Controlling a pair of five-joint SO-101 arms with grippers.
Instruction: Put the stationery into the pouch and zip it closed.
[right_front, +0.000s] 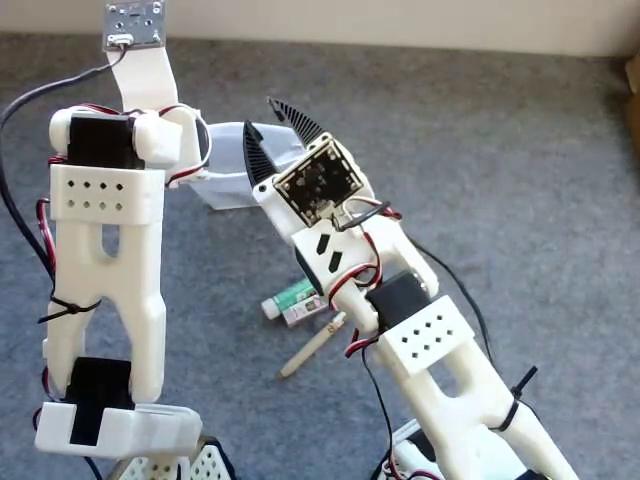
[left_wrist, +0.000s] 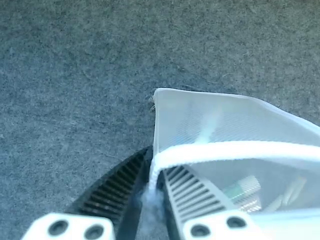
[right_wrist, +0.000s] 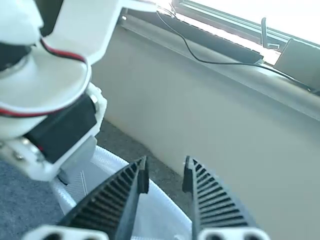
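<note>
The left claw (left_wrist: 152, 167) is clamped on the rim of the mesh pouch (left_wrist: 215, 125), upper centre of the high view. The right claw (right_wrist: 165, 166) hangs parted, empty. Hold the mouth wide (slack mesh folds shut) while the right fetches the glue sticks (right_front: 290, 300) and pale pen (right_front: 312, 347) lying mid-frame.

A grey, short-piled carpet (right_front: 540, 140) covers the whole floor under the work area, and daylight falls on it softly and evenly. In the high view a pale cream wall (right_front: 400, 20) runs along its far edge. In the right wrist view the plain wall rises to a dark sill (right_wrist: 150, 27) beneath a brightly lit window (right_wrist: 250, 12), and a black cable (right_wrist: 197, 56) trails along it toward a grey box (right_wrist: 300, 57).
</note>
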